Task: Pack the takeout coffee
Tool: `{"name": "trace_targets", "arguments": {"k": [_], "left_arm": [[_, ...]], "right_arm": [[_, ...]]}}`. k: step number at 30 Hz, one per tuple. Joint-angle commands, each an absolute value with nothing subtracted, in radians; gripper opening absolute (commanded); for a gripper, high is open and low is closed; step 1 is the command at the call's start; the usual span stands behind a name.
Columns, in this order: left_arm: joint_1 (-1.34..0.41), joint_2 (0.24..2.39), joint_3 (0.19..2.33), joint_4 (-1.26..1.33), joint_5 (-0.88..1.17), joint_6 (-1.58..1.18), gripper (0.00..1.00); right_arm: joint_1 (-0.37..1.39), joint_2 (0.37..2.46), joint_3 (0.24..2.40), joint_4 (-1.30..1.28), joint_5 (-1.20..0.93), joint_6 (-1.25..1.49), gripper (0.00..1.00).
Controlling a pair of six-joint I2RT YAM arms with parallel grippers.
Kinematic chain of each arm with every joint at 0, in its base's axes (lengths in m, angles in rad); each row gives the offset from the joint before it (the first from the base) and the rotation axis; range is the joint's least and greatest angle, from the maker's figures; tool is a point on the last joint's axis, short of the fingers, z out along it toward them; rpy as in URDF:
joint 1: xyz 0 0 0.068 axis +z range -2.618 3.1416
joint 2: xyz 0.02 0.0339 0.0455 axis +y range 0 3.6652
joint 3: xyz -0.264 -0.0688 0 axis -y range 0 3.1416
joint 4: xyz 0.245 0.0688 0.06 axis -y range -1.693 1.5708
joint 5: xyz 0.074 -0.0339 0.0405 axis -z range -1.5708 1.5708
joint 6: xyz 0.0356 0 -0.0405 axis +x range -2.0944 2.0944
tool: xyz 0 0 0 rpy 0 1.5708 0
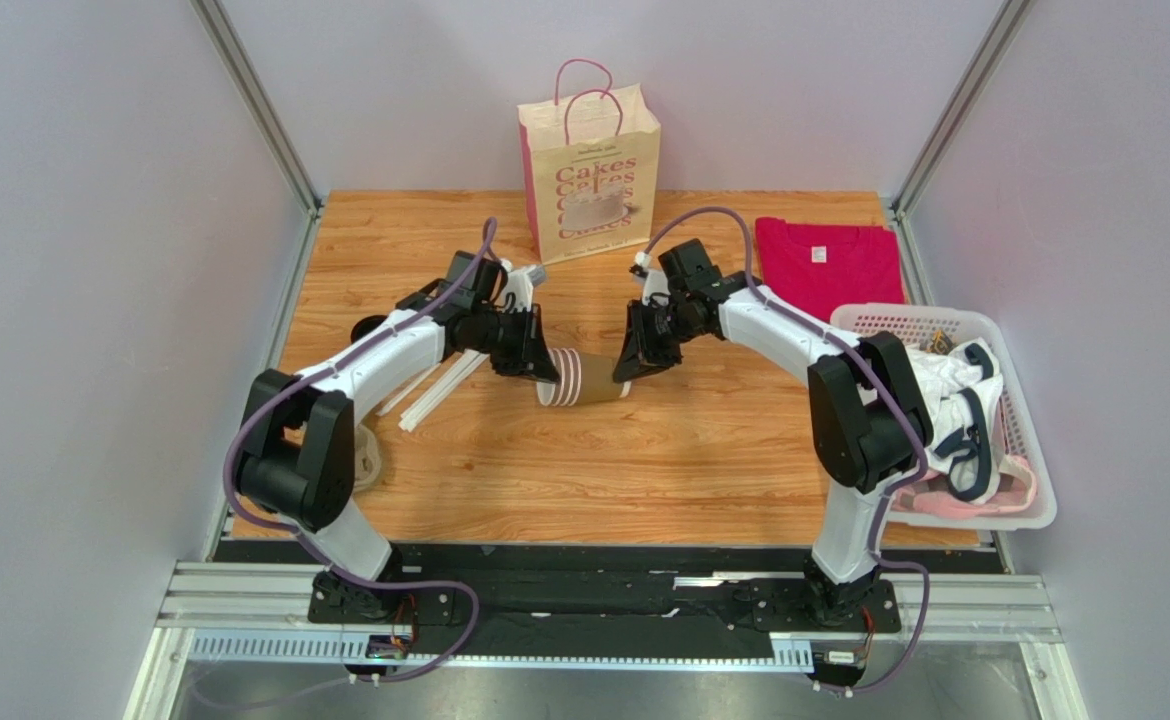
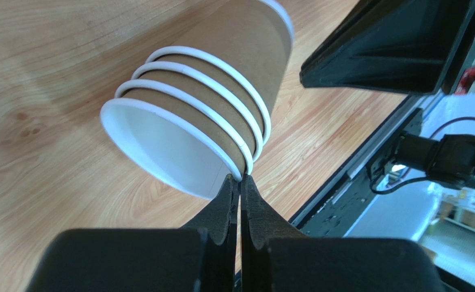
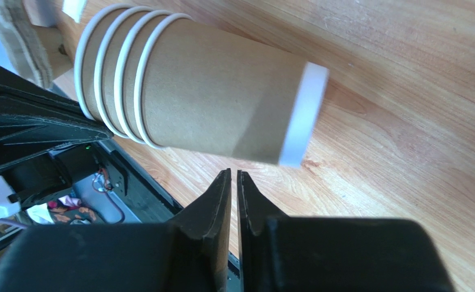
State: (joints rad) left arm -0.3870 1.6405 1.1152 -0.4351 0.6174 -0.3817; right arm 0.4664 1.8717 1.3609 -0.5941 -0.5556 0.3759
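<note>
A stack of several nested brown kraft paper cups [image 1: 584, 389], white inside and at the rims, lies on its side between my two grippers, at or just above the wooden table. A black lid shows partly behind the left arm. My left gripper [image 1: 543, 369] is shut on the rim of the innermost cup; in the left wrist view its fingertips [image 2: 240, 178] pinch that rim of the stack [image 2: 221, 79]. My right gripper [image 1: 635, 369] is shut and empty, just off the stack's base end. In the right wrist view it [image 3: 234, 173] sits just below the stack [image 3: 221, 109].
A cream paper bag with pink handles [image 1: 588, 165] stands at the table's back centre. A red shirt [image 1: 829, 263] lies at the back right. A white basket [image 1: 1034, 518] of clothes sits at the right edge. White strips [image 1: 434, 393] lie under the left arm.
</note>
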Motion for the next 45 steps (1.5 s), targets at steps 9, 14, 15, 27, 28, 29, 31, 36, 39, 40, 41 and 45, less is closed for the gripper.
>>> {"name": "trace_targets", "arguments": {"k": [9,14,15,27,28,29,31,36,39,40,41,45], "left_arm": [[-0.589,1.514,1.39,-0.903,0.194,0.101,0.0],[-0.685,1.64,1.512,-1.075,0.075,0.172,0.0],[-0.701,1.657,1.525,-1.091,0.025,0.182,0.0],[-0.883,1.664,1.549,-1.043,-0.308,0.287,0.0],[-0.899,1.666,1.555,-1.037,-0.317,0.288,0.0],[-0.903,1.666,1.563,-1.034,-0.324,0.291,0.0],[-0.914,1.67,1.594,-1.042,-0.328,0.291,0.0],[-0.923,1.672,1.597,-1.029,-0.325,0.305,0.0],[-0.923,1.674,1.594,-1.02,-0.324,0.307,0.0],[-0.926,1.674,1.594,-1.016,-0.324,0.307,0.0],[-0.928,1.674,1.594,-1.014,-0.324,0.308,0.0],[-0.936,1.675,1.595,-1.009,-0.328,0.314,0.0]], "right_arm": [[0.419,1.701,1.468,-0.652,-0.704,0.336,0.48],[0.419,1.726,1.441,-0.601,-0.77,0.415,0.58],[0.423,1.738,1.436,-0.582,-0.778,0.425,0.59],[0.439,1.809,1.385,-0.494,-0.867,0.517,0.61],[0.442,1.812,1.387,-0.492,-0.873,0.522,0.61],[0.445,1.816,1.385,-0.486,-0.877,0.526,0.61],[0.445,1.818,1.368,-0.459,-0.896,0.557,0.61],[0.448,1.836,1.324,-0.377,-0.925,0.609,0.63],[0.457,1.859,1.327,-0.371,-0.933,0.618,0.63],[0.459,1.865,1.33,-0.367,-0.94,0.624,0.63],[0.46,1.87,1.335,-0.362,-0.94,0.633,0.63],[0.462,1.89,1.342,-0.342,-0.953,0.656,0.63]]}}
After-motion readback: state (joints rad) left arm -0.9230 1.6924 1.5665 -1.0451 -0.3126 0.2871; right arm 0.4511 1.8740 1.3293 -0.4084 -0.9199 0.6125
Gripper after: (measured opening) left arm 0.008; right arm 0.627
